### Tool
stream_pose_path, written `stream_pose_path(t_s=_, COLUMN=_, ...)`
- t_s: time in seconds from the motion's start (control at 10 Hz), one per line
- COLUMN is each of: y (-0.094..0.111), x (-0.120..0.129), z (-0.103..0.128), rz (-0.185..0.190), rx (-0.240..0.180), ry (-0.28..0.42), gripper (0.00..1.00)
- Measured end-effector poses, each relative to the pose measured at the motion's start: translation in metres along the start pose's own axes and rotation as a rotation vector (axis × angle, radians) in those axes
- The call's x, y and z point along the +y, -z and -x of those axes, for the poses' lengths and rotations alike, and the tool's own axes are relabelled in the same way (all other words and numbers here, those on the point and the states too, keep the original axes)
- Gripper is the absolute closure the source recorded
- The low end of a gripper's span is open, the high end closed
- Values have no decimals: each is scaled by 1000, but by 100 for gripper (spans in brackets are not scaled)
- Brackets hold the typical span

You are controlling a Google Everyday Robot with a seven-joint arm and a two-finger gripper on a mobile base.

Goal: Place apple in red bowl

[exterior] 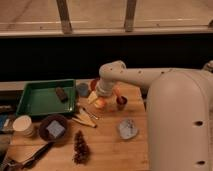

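Note:
The apple [100,104] is small and yellow-orange and sits on the wooden table [107,150] near its middle. My gripper [99,96] reaches down from the white arm [135,76] and is over the apple. The red bowl [121,102] is small and dark red. It stands just right of the apple, a short gap away. I cannot tell whether the apple is held.
A green tray [37,102] with a brown object stands at the left, with a blue-grey cup [83,90] beside it. In front are a dark brown bowl [53,128], a white cup [22,124], a pine cone [80,145], utensils [85,119] and a crumpled pale item [127,129].

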Motion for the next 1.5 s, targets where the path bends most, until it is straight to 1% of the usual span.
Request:
stream_pose_path(t_s=0.4, y=-11, x=-23, z=-11, rz=43, rx=-12, ry=-39, gripper=20)
stream_pose_path(t_s=0.6, y=-20, x=-19, z=-10, rz=64, rx=-12, ry=-39, gripper=20)
stream_pose_path(t_s=0.9, y=-29, x=-20, z=-10, rz=79, rx=-13, ry=-37, gripper=20)
stream_pose_path(t_s=1.2, y=-46, x=-15, z=-5, rz=103, rx=-1, ry=-16, gripper=20)
stream_pose_path(t_s=1.4, y=-65, x=-8, z=2, rz=133, rx=10, ry=9, gripper=21)
stream_pose_path(t_s=1.5, y=-72, x=-3, z=4, rz=147, rx=16, ry=25, gripper=25)
